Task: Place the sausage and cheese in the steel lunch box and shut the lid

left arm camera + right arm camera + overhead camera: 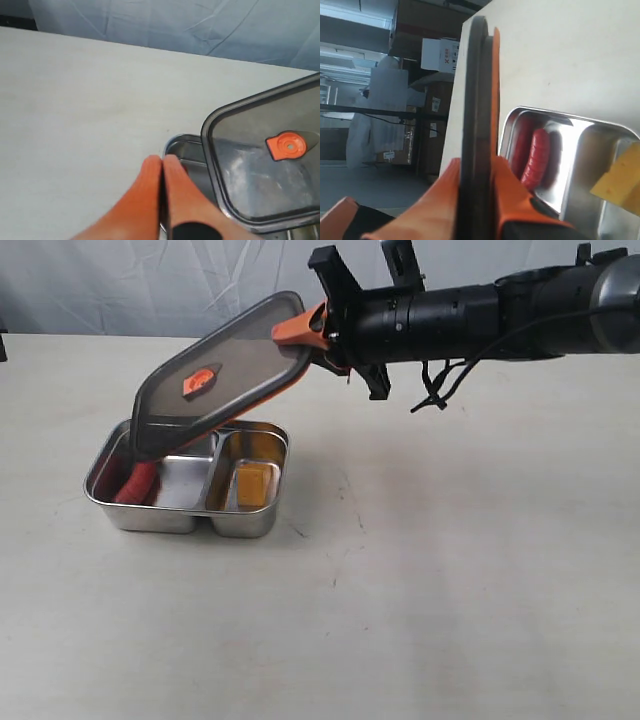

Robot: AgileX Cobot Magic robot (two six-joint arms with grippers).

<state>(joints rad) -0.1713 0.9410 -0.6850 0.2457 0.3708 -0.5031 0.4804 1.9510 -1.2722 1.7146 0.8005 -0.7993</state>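
Both hands are closed: the left hand is pressed together on nothing, high above the table. The sausage lies in the left compartment, the cheese in the right. The lid slants above them, low end at the sausage side, high end pinched by the right hand, which likely must lower it flat.

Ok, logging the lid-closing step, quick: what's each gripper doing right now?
Left gripper: closed, empty.
Right gripper: closed on the lid.
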